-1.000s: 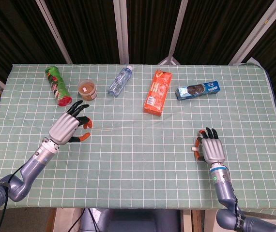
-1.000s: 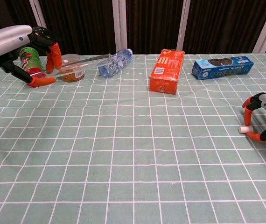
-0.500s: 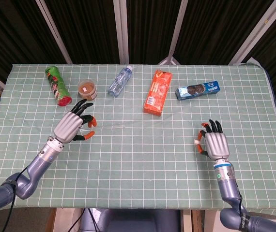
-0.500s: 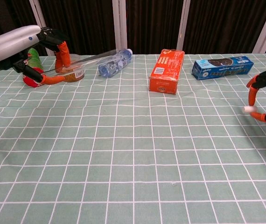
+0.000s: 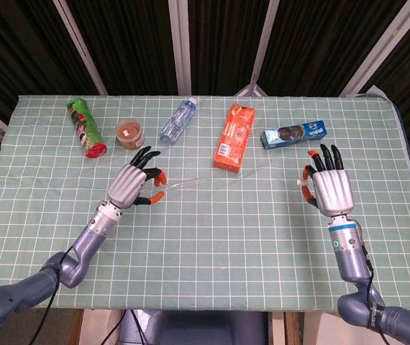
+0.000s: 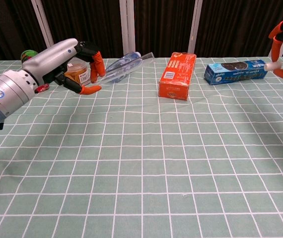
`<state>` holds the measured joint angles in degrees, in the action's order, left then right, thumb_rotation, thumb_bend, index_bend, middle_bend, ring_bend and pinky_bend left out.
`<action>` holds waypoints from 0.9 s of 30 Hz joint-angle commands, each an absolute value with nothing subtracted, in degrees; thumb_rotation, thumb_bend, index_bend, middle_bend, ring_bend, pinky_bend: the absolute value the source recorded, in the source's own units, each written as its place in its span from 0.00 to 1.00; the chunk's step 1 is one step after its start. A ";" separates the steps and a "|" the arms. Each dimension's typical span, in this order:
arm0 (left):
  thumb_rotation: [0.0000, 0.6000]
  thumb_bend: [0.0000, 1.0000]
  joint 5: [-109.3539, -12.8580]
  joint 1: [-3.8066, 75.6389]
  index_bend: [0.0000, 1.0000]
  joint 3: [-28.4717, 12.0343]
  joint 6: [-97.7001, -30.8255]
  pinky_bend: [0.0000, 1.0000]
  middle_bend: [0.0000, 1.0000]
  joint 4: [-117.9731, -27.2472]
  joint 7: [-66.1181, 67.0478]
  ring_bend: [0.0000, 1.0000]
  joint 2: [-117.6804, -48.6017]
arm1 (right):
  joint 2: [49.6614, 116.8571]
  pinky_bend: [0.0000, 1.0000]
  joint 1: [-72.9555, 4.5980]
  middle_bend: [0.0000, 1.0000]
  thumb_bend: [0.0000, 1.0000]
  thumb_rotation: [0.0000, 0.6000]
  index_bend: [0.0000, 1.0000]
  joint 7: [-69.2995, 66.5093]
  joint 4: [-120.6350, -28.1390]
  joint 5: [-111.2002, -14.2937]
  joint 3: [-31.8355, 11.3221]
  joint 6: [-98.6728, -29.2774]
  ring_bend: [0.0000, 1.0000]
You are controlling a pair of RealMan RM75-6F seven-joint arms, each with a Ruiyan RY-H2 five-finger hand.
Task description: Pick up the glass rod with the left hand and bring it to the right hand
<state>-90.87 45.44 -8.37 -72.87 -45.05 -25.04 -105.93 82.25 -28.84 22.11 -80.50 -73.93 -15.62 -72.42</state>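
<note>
Both hands have shifted since a second ago: the left hand [image 5: 135, 184] has carried the thin clear glass rod [image 5: 194, 183] rightward from beside the green can toward the table's middle, and the right hand [image 5: 330, 187] has risen off the cloth and moved farther from the robot. Orange-tipped fingers [image 6: 98, 63] of the left hand pinch one end of the rod, which sticks out to the right above the green checked tablecloth [image 5: 212, 237], its free end near the orange rectangular carton [image 5: 233, 137]. The right hand holds a small white object, its fingers spread and pointing forward, well apart from the rod. Behind the left hand stand a round brown-filled jar [image 5: 129, 133], a green cylindrical can [image 5: 85, 127] and a lying clear plastic bottle [image 5: 178, 121]; a blue cookie packet [image 5: 293, 133] lies beyond the right hand.
</note>
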 commanded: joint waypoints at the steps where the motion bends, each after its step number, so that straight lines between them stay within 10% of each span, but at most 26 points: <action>1: 1.00 0.70 -90.48 46.87 0.56 -9.20 -73.05 0.00 0.62 -41.87 -26.47 0.13 -108.75 | 81.20 0.00 -30.03 0.22 0.42 1.00 0.59 21.88 -79.42 -76.92 -15.73 -73.47 0.05; 27: 1.00 0.70 -88.30 50.61 0.56 -11.23 -73.74 0.00 0.62 -37.47 -26.16 0.13 -114.78 | 82.68 0.00 -37.82 0.22 0.42 1.00 0.60 22.61 -75.00 -92.20 -13.35 -76.57 0.05</action>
<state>-88.36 50.58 -11.17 -73.71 -37.39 -26.24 -114.80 82.48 -37.66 22.41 -74.92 -91.99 -13.44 -76.44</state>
